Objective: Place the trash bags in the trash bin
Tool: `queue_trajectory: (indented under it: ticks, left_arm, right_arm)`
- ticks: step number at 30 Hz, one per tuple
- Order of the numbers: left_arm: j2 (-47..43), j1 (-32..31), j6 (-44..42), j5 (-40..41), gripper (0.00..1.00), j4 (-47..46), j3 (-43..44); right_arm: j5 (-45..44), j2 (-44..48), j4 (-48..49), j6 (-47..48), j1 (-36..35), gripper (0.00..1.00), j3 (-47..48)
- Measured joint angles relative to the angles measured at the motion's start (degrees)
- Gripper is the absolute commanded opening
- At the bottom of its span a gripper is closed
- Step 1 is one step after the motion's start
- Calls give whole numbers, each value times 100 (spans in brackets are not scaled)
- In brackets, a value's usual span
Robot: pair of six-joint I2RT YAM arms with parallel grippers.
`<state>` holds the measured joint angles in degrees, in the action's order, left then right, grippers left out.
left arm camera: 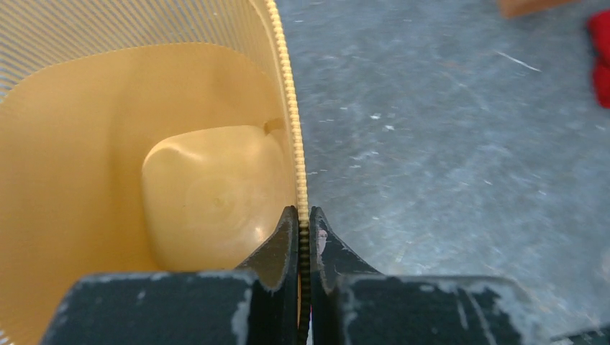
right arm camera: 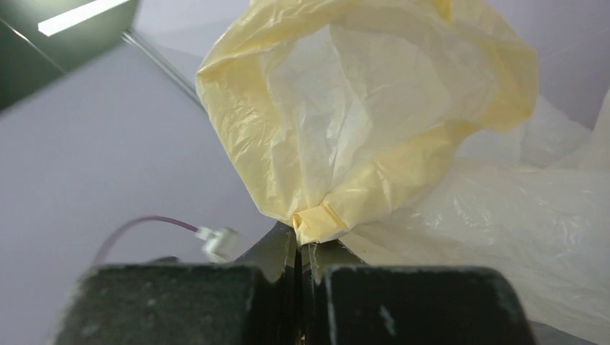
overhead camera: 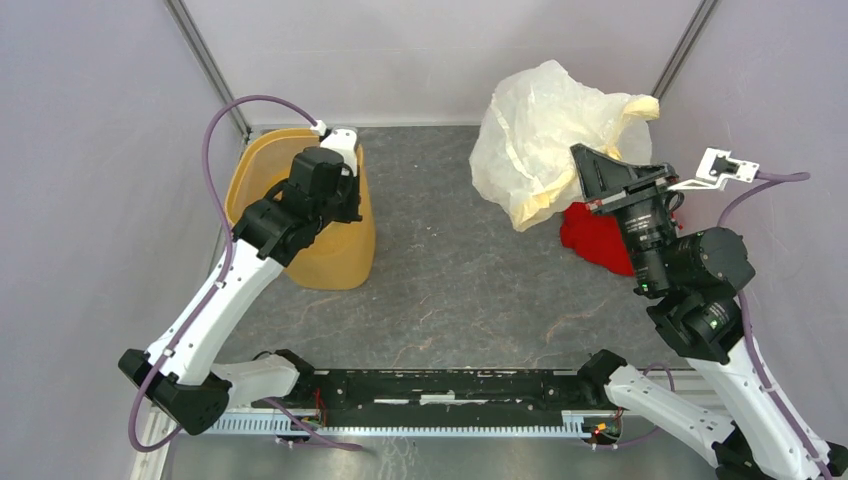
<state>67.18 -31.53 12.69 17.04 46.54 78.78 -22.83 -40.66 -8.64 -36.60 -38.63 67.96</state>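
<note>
We are carrying the trash bag point(overhead camera: 540, 130) toward the trash bin point(overhead camera: 338, 250), and this stretch is calling for care. The right jaws are pinching shut on a small gathered fold of the bag's yellowish edge. The bag is billowing at the far right of the counter point(overhead camera: 460, 280), over the red cloth point(overhead camera: 595, 238) and well apart from the bin. We cannot tell whether its lower folds are touching anything. The left jaws are clamping closed on the bin's lattice wall at the rim, one finger inside and one outside, at the far left. The bin's mouth is facing up and nothing is lying inside.

As we are judging it, doing this well means sweeping the bag leftward high enough that its loose folds are clearing the rim rather than dragging on it. The left hold is bracing the bin against sliding or tipping when the plastic brushes it. The pinch is small and the film is thin, so we are favouring a slow, smooth path, since a jerk could be pulling the fold free. The bag is looking wider than the bin's mouth, so we are planning to lower it centre-first and press it down before letting go, as trapped air may be springing it back out.
</note>
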Motion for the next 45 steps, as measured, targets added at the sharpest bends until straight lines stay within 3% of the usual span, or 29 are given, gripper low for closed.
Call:
queue_trajectory:
  ticks: [3,8,12,15,20,27,34,38,45]
  left_arm:
    - [-7,-221,35,-415,2,-153,11]
    - [94,-1202,223,-560,3,-555,-39]
    - [439,-1860,378,-688,32,-901,-37]
    - [496,-1987,616,-839,62,-1113,-55]
    - [-197,-1998,811,-1023,84,-1537,-380]
    - [-2151,-1998,826,-949,89,-1766,-763]
    - [-3797,-1998,640,-282,87,-1777,-601]
    - [-3993,-1998,629,573,82,-1770,-365]
    - [-3187,-1998,852,1978,80,-1246,79]
  right_arm:
    - [133,-61,542,-1115,0,1,-44]
    - [494,-466,1143,-2535,0,1,181]
    - [1095,-914,1528,-3469,0,1,374]
    - [1491,-1172,1777,-3982,0,1,463]
    - [1814,-1360,2087,-4599,0,0,531]
    - [2459,-1768,2710,-5410,0,0,1108]
    - [2979,-2118,3152,-6435,-39,1,920]
    - [3038,-2256,2992,-6684,-72,1,734]
    - [2201,-2057,1119,-6085,-59,1,649]
